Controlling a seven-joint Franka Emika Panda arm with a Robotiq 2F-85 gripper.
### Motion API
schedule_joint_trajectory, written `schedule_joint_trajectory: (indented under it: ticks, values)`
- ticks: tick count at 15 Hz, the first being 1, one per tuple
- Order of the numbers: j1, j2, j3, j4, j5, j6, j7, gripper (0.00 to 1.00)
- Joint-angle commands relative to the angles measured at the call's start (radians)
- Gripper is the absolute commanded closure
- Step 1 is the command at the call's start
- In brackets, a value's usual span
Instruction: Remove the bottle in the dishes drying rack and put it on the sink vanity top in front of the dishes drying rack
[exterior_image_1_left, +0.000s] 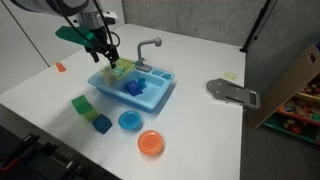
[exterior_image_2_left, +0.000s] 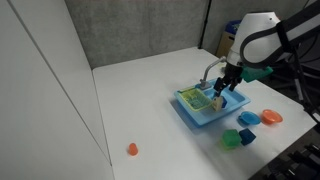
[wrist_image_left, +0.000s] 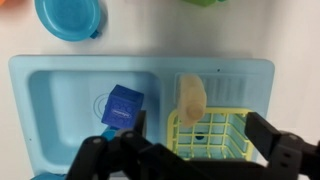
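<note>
In the wrist view a beige bottle (wrist_image_left: 190, 95) lies on the light-blue sink vanity top (wrist_image_left: 240, 75), with one end at the edge of the light-green dishes drying rack (wrist_image_left: 210, 138). My gripper (wrist_image_left: 197, 135) is open and empty, and its two black fingers straddle the rack. The rack looks empty inside. In both exterior views the gripper (exterior_image_1_left: 112, 60) (exterior_image_2_left: 223, 88) hovers well above the rack (exterior_image_1_left: 121, 71) (exterior_image_2_left: 193, 98) at one end of the toy sink.
A dark-blue block (wrist_image_left: 123, 104) sits in the sink basin. The grey faucet (exterior_image_1_left: 149, 46) stands at the sink's back. A green block (exterior_image_1_left: 82, 103), a dark-blue block (exterior_image_1_left: 100, 122), a blue bowl (exterior_image_1_left: 129, 120) and an orange bowl (exterior_image_1_left: 151, 143) lie on the white table.
</note>
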Motion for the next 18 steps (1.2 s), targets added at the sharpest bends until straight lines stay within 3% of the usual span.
schedule_joint_trajectory:
  ticks: [1,10,18]
  values:
    - [-0.034,-0.091,0.019,-0.040,0.026,-0.060,-0.050,0.00]
    - [-0.073,-0.280,0.005,-0.051,0.102,-0.312,-0.109,0.00]
    - [-0.087,-0.522,-0.014,-0.180,0.097,-0.462,-0.003,0.00]
